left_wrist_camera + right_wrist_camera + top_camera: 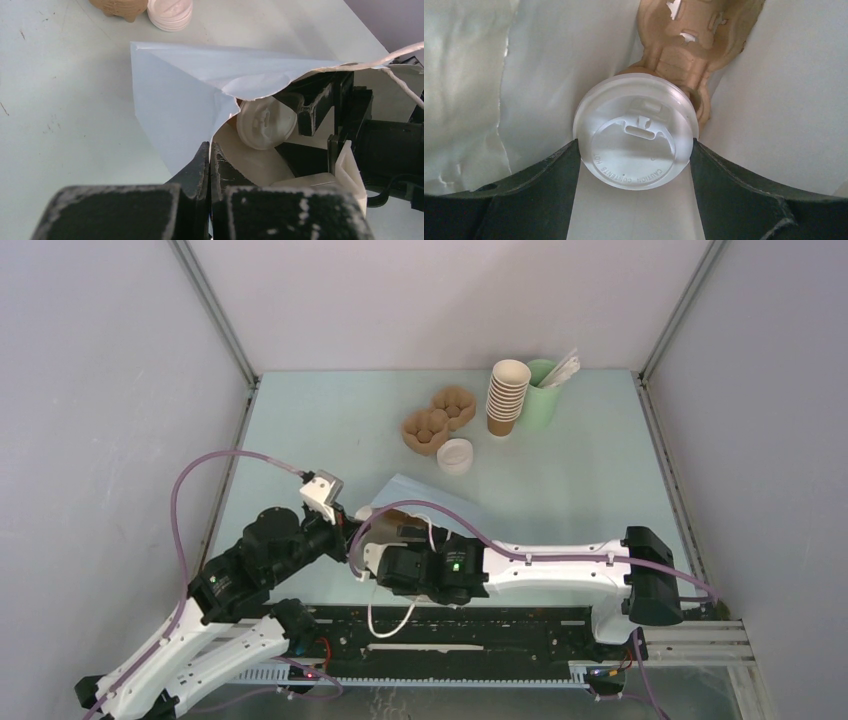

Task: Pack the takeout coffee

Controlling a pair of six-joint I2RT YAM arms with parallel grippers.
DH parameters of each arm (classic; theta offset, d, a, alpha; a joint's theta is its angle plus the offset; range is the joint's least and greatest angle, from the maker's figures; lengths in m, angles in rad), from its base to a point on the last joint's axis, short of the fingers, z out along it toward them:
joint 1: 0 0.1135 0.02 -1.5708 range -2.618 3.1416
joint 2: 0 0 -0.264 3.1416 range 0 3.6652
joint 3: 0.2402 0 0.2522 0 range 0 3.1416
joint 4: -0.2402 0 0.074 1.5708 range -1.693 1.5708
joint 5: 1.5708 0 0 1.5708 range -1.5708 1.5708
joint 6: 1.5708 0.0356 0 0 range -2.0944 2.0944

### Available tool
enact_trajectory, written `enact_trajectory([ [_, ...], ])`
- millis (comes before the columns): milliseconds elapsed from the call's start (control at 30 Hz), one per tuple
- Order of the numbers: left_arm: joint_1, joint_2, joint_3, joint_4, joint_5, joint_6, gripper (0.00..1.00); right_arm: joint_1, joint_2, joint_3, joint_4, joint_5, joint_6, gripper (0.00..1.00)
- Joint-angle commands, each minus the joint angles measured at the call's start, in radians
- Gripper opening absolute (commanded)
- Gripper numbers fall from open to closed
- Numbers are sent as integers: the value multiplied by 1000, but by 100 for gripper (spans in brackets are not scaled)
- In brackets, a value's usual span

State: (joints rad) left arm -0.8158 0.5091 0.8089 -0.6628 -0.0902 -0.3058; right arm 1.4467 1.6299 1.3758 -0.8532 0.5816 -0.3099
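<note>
A white paper bag (440, 502) lies on its side near the table's front, mouth toward the arms. My left gripper (210, 150) is shut on the bag's (190, 85) upper mouth edge and holds the mouth open. My right gripper (634, 143) reaches into the bag and is shut on the takeout coffee (636, 132). Both fingers press the sides of its round white lid. The lid also shows in the left wrist view (265, 122), just inside the mouth. A brown pulp cup carrier (689, 40) lies deeper in the bag, behind the cup. The cup's brown body is hidden.
At the back of the table stand a tall stack of lidless brown cups (507, 397) and a pale green cup of sticks (545, 390). One brown pulp carrier (438, 418) and a stack of white lids (455, 456) lie just beyond the bag. Grey walls close in both sides.
</note>
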Motion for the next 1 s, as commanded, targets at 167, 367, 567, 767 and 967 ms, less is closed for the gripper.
enact_trajectory([
  [167, -3, -29, -24, 32, 20, 5, 0, -18, 35, 43, -50, 151, 23, 66],
  [367, -3, -30, -12, 23, 16, 5, 0, -17, 67, 92, -107, 154, 27, 66],
  [567, -3, -46, -13, 18, 23, 8, 0, -44, 48, 44, -46, 98, -1, 67],
  [767, -2, -45, -11, 14, 35, 10, 0, -59, 45, 24, 16, 48, -43, 66],
  [967, -3, -57, -13, 10, 30, 3, 0, -87, 66, 20, 20, -13, -67, 66],
])
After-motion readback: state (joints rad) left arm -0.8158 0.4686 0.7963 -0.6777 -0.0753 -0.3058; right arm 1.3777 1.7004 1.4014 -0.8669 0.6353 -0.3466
